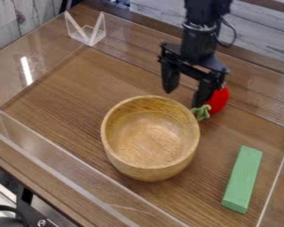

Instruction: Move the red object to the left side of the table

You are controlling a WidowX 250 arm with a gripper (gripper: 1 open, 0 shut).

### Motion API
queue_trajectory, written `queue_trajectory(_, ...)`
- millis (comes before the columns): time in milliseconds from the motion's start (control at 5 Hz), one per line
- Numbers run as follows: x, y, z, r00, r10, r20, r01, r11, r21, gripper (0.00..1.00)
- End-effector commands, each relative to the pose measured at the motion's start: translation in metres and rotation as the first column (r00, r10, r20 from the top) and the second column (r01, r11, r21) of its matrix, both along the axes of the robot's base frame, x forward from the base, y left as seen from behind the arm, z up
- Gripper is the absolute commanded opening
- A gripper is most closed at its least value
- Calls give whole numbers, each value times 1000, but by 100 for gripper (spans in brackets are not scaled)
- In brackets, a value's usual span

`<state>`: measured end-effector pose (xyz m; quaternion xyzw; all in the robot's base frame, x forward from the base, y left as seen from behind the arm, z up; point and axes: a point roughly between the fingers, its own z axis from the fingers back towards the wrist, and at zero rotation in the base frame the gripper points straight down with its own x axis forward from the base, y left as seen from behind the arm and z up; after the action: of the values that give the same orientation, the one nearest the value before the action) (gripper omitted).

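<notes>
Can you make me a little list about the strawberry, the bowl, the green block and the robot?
red toy strawberry with green leafy stem: on the table, partly behind gripper
round wooden bowl: nothing inside
flat green rectangular block: right of bowl in picture
black gripper: open, above table, by strawberry
brown wood-grain table: holds all three

Lab-like robot workspace, arm point(205, 25) above wood-grain tabletop point(67, 93), low clear walls point(38, 146), black cables at a corner point(8, 213)

The single view looks steeply down from above one side of the counter point(59, 97), facing across it, near enough that the bowl point(149, 138) looms large just below centre.
</notes>
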<state>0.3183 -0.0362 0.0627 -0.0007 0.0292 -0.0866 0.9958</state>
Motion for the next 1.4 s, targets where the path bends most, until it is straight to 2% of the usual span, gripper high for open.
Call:
queue_trajectory(0,17,-9,13,994,-47,97,47,999,0,100)
queue_trajectory(200,24,-12,9,988,-87,128,87,996,3,100)
queue_trajectory(400,40,-23,9,982,-105,160,106,994,6,100)
queue_trajectory(600,51,-36,9,976,-131,176,132,991,8,100)
queue_trajectory(1000,55,-24,22,968,-171,182,172,985,12,100)
queue_trajectory(1200,55,-11,16,974,-135,179,135,991,11,100)
